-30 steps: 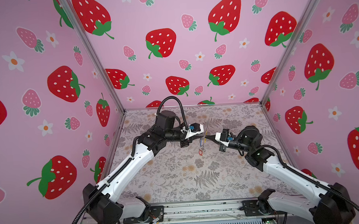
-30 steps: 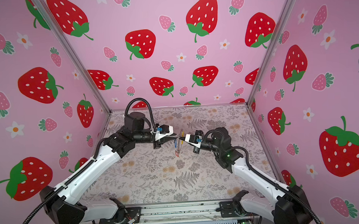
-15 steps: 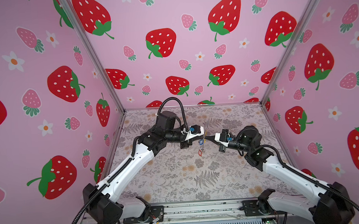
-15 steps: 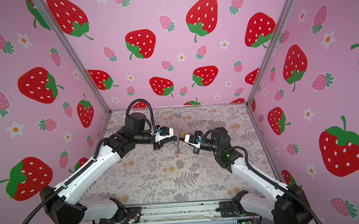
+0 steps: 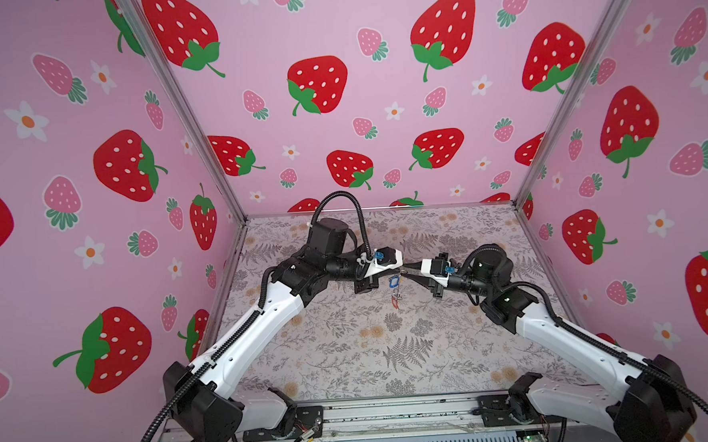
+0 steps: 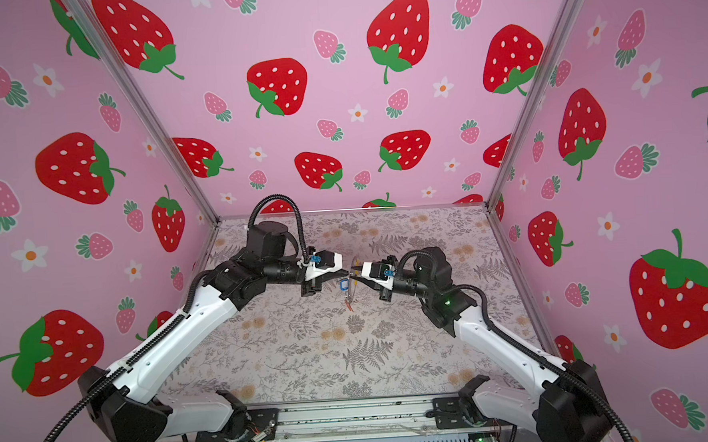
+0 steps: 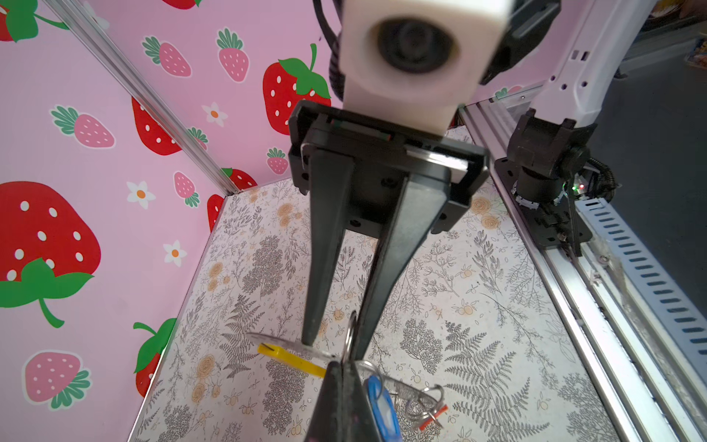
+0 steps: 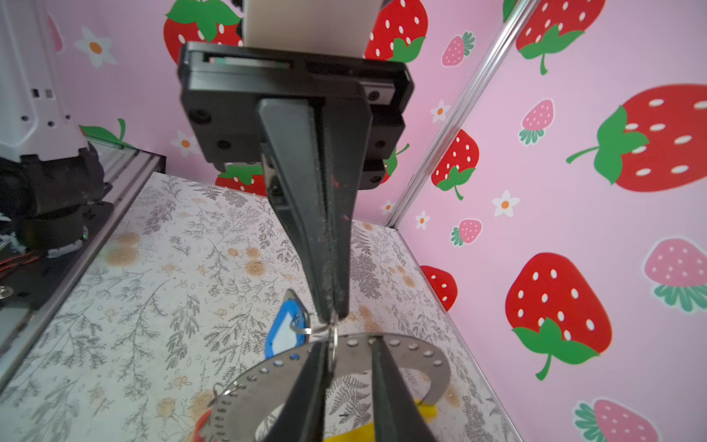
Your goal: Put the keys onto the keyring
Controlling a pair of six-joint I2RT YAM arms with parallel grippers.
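Both grippers meet tip to tip above the middle of the table. The keyring (image 8: 421, 363) is a flat grey hoop with small holes, with a yellow tag beside it. My left gripper (image 7: 343, 365) is shut on the hoop's rim, where a small split ring sits; the tips also show as left gripper (image 5: 397, 271). My right gripper (image 8: 350, 342) stands open, one finger on each side of the hoop's band. A blue tag (image 8: 285, 333) and a red tag (image 7: 432, 415) hang from the hoop. The keys' metal blades are not clear.
The floral table surface (image 5: 392, 353) lies below the hanging tags. Pink strawberry walls close in the left, back and right, with aluminium posts (image 5: 216, 162) at the corners. Both arm bases sit on the front rail (image 5: 375, 416).
My right gripper has opened and let go of the hoop. My left gripper has closed fully on it. Both arms have hardly moved.
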